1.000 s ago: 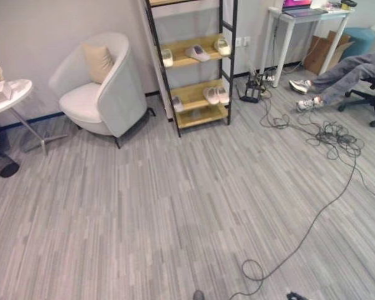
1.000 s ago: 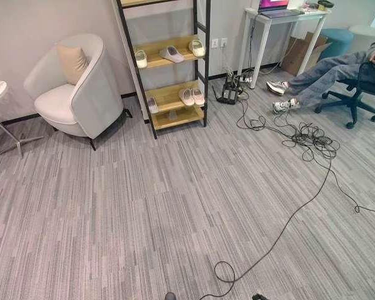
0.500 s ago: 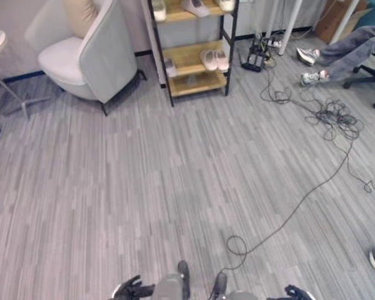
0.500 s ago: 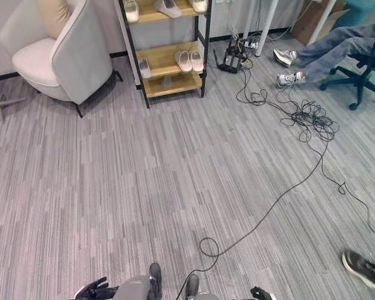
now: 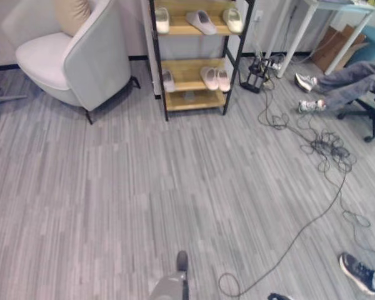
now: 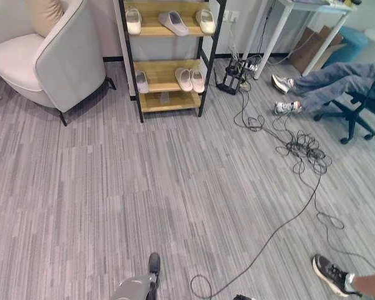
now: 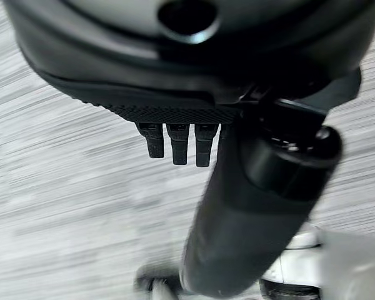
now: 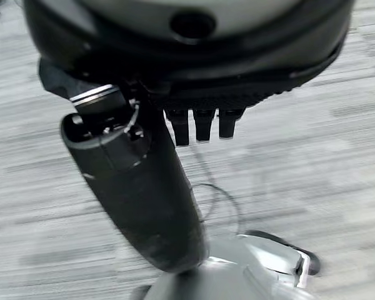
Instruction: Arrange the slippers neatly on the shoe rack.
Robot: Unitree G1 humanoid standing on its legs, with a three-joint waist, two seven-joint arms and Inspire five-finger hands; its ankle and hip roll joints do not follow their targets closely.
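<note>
Even, soft indoor light fills the room, bright enough to show the grey striped floor (image 5: 144, 187) clearly, with no harsh glare. Faint shadows sit under the white armchair (image 5: 75, 56) and beneath the shelves of the shoe rack (image 6: 169, 62). The head views bend slightly toward their edges, so the rack's black uprights lean outward. In the wrist views the left hand (image 7: 194, 81) and right hand (image 8: 194, 75) loom dark and close, their fingers (image 7: 178, 142) fairly crisp, while the floor beyond smears into streaks of motion blur.
</note>
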